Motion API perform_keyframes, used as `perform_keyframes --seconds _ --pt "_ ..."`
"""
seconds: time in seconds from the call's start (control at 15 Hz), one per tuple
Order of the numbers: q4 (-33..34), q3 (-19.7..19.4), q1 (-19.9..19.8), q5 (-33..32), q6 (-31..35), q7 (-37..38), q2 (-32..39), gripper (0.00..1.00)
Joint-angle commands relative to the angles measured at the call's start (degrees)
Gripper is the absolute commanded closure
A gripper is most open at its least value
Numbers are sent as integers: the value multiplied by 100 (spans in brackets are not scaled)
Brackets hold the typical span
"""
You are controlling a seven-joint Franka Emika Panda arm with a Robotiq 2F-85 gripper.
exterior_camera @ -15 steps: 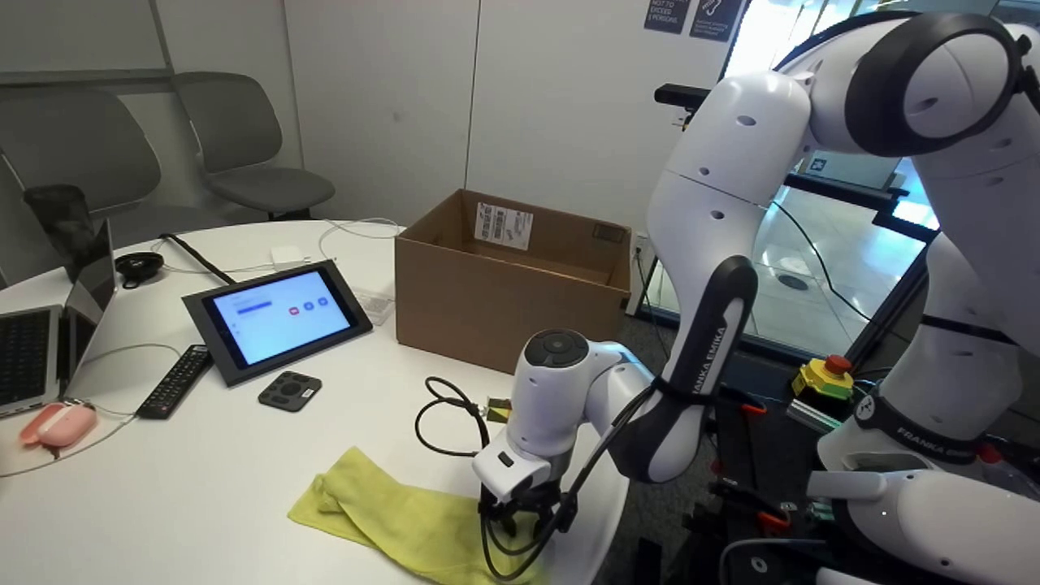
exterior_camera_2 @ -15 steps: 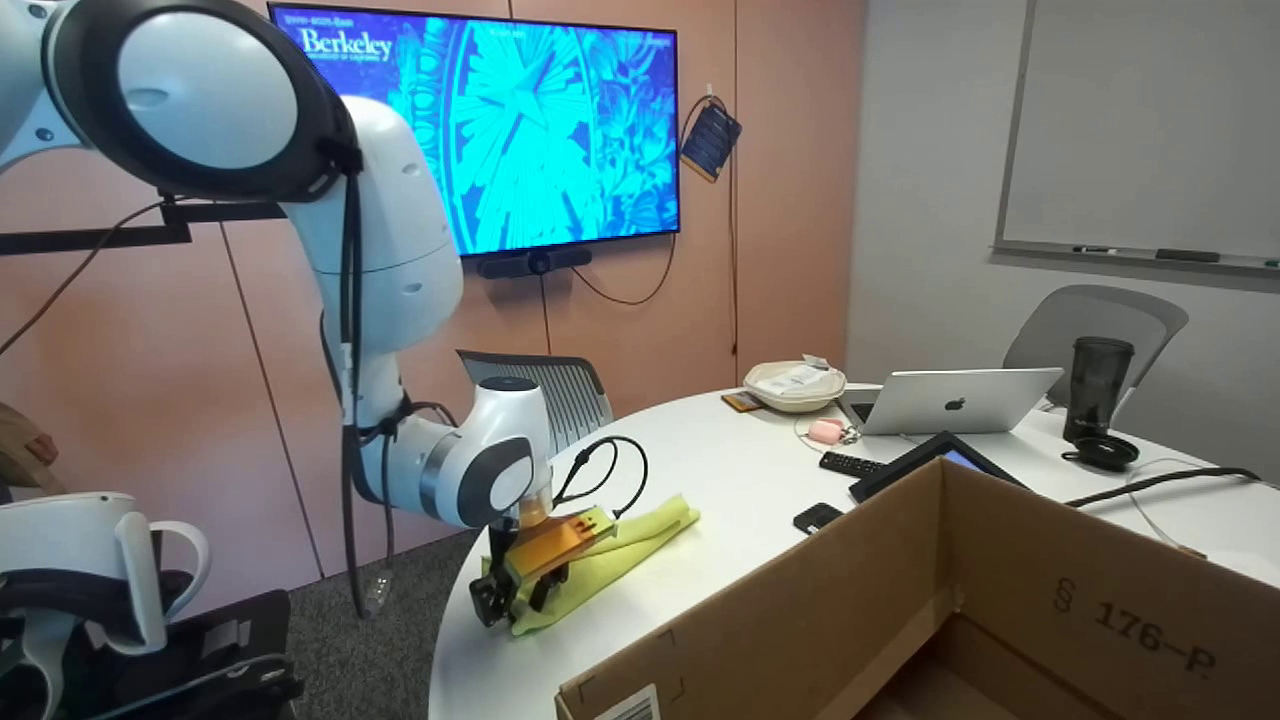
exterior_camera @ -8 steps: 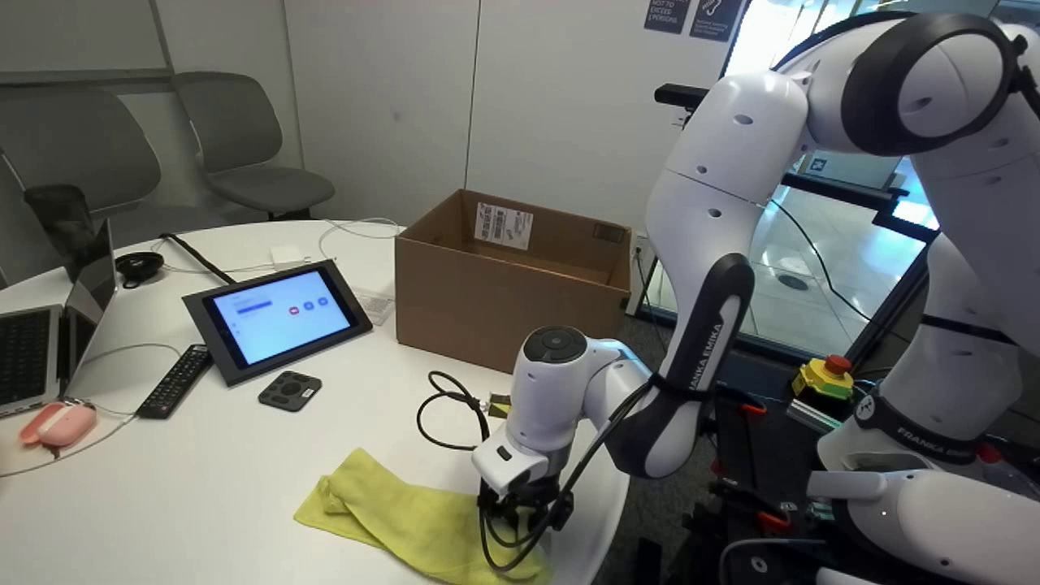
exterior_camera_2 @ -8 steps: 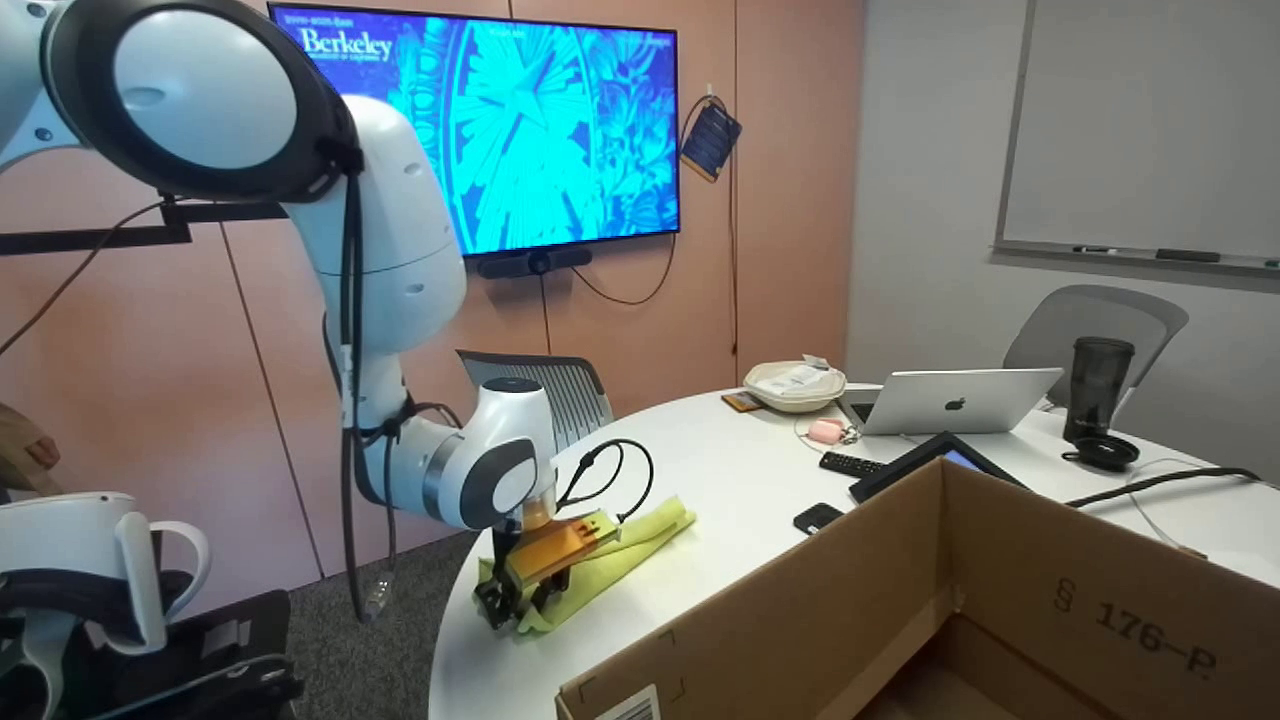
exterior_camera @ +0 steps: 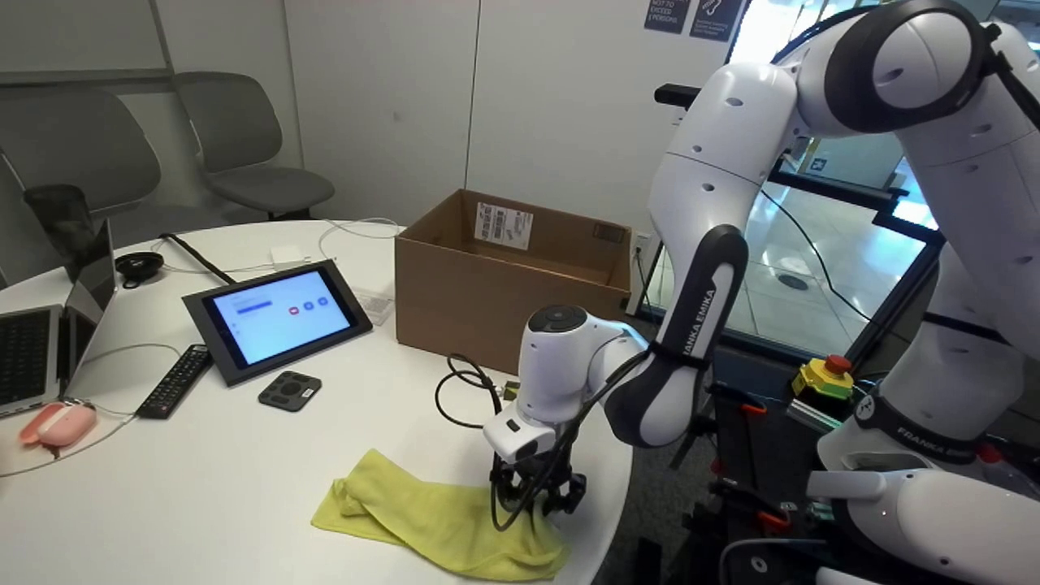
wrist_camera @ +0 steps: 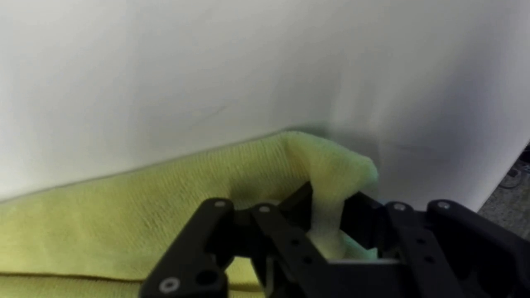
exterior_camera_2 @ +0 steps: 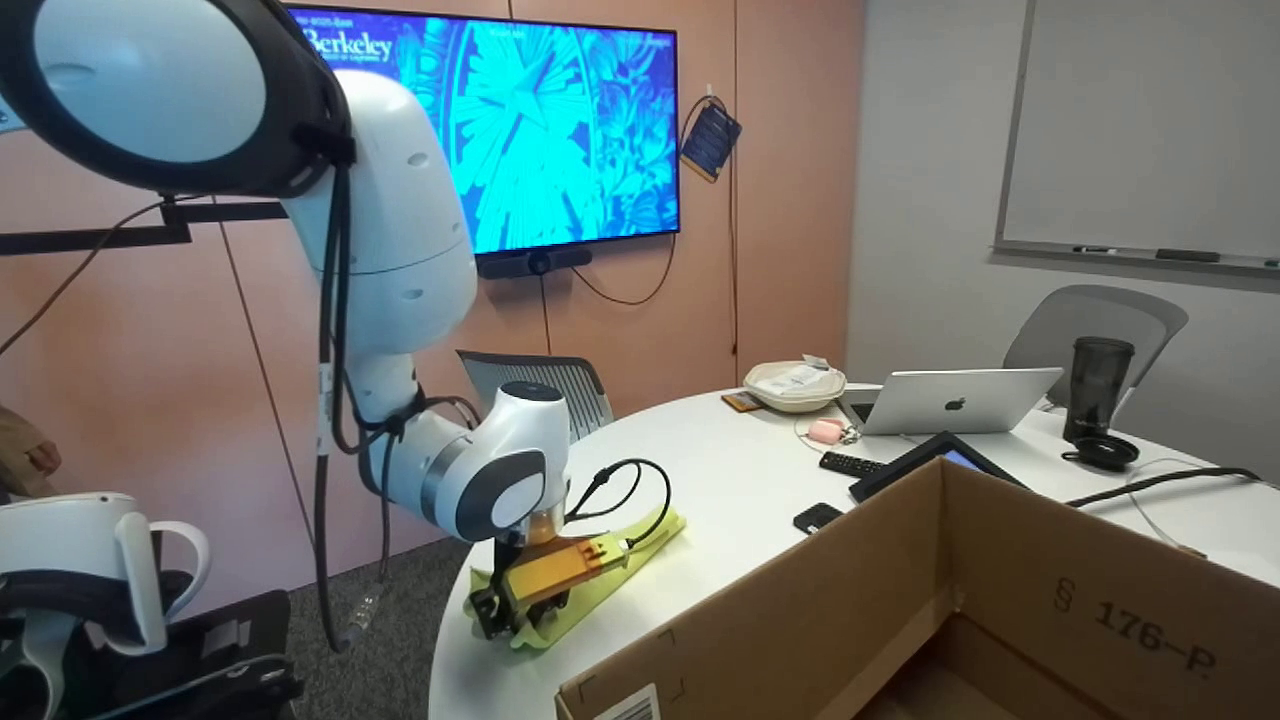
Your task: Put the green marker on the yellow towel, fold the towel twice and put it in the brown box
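Note:
The yellow towel point(exterior_camera: 422, 516) lies folded in a long strip near the table's edge. It also shows in an exterior view point(exterior_camera_2: 610, 592) and in the wrist view point(wrist_camera: 136, 211). My gripper point(exterior_camera: 538, 496) points down at the towel's end nearest the table edge. In the wrist view the gripper point(wrist_camera: 327, 207) is shut on a pinched, bunched part of the towel, with cloth between both fingers. The rest of the towel lies on the table. The brown box point(exterior_camera: 508, 305) stands open behind the gripper and also shows in an exterior view point(exterior_camera_2: 810, 615). The green marker is not visible.
A tablet point(exterior_camera: 280, 317) stands on the white table, with a remote point(exterior_camera: 175, 380), a small dark controller point(exterior_camera: 290, 391), a pink case point(exterior_camera: 58, 426) and a laptop point(exterior_camera: 32, 349) beyond it. The table's round edge point(exterior_camera: 626, 487) is close beside the gripper. Cables hang by the wrist.
My gripper has moved slightly toward the table edge and the arm's base side, staying shut on the towel. The whole towel has slid along the table with it.

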Motion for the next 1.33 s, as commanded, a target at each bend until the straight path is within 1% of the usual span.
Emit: perform_keyframes --seconds 0.0,0.13,0.4,0.67,0.8,1.07,1.27 --pt "-247 345 -435 369 -123 -255 -293 93" --pt "-279 456 -585 480 -99 -319 -372 93" --pt "-160 634 -703 771 1 -291 -411 93" --pt "123 730 -589 994 183 -170 -371 93" --pt "332 712 -460 1043 269 -61 -304 93" --pt "837 248 217 935 599 589 -166 93" --pt "1257 -191 780 826 722 1177 34 93"
